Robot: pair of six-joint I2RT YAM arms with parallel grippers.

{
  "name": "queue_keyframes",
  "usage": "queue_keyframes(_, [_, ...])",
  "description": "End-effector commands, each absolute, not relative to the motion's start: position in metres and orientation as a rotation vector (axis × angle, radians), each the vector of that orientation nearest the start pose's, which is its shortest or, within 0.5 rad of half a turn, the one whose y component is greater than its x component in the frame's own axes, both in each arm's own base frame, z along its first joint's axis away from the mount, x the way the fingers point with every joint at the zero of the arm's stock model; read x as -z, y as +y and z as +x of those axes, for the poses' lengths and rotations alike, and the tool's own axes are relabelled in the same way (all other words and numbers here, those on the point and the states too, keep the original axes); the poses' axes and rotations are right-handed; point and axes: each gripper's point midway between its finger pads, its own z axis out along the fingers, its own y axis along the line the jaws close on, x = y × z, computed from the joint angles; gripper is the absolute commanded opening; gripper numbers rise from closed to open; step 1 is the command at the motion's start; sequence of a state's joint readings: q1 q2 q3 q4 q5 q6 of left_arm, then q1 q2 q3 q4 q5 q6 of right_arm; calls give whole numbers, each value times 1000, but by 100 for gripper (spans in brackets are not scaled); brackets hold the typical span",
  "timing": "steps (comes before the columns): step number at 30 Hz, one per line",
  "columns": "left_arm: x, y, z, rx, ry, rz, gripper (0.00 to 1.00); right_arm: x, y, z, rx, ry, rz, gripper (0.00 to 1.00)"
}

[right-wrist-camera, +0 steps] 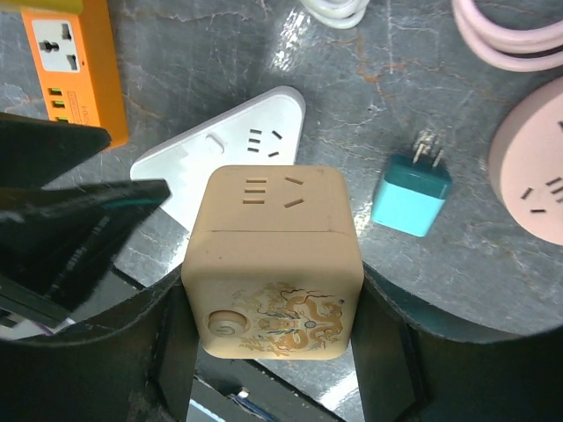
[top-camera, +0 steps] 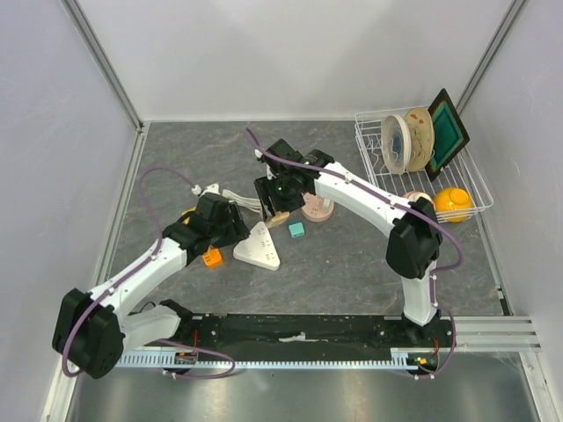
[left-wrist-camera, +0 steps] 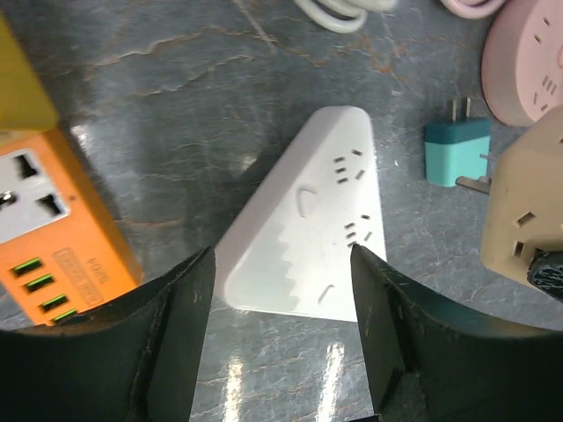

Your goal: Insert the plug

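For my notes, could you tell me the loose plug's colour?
The plug is teal, clearest in the right wrist view.

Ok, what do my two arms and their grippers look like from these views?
The left arm and right arm have white links with bulky black joint housings. A thin purple cable loops along each. The left gripper and right gripper have broad, matte black fingers, with faint lettering visible on a left one.

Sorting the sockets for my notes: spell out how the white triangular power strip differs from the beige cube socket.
The white triangular power strip is flat and plain; the beige cube socket is blocky, with a dragon print. The strip lies on the table; the cube is held in the right gripper. Both show plug holes.
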State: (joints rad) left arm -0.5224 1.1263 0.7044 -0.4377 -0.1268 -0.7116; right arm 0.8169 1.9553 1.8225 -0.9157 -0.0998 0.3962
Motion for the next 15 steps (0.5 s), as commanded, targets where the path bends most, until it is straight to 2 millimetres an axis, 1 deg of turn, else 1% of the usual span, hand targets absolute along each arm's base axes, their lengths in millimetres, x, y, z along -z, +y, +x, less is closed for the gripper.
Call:
queue_keyframes(1, [-102,-137,253,500,2394,-418,69,-156,377,287,-628,2666,-661,4])
queue_keyframes(2, [-98,-130,252,498,2398,-454,69,-153,378,287,-626,2671,-666,4])
queue_keyframes(3, [-95,-129,250,517,2408,-465,71,-148,380,288,-622,2684,-673,3])
queue_keyframes(4, [-95,-132,247,556,2416,-461,71,-145,382,289,-626,2689,-678,3])
queue_keyframes(5, [-90,-130,245,562,2427,-475,72,-143,384,288,-638,2692,-694,3])
queue_keyframes(7, [-87,-135,241,613,2446,-470,73,-136,387,288,-643,2711,-708,2])
queue_keyframes(8, [-82,-136,238,626,2460,-473,74,-134,388,288,-645,2717,-719,2])
queue_keyframes(9, [-83,-141,236,666,2464,-459,76,-129,388,287,-642,2730,-726,2])
queue_keyframes(12, [-78,-142,232,674,2479,-459,77,-122,390,282,-663,2752,-758,1])
queue_keyframes(15, [-74,-138,231,649,2482,-469,77,-116,391,281,-678,2763,-776,0])
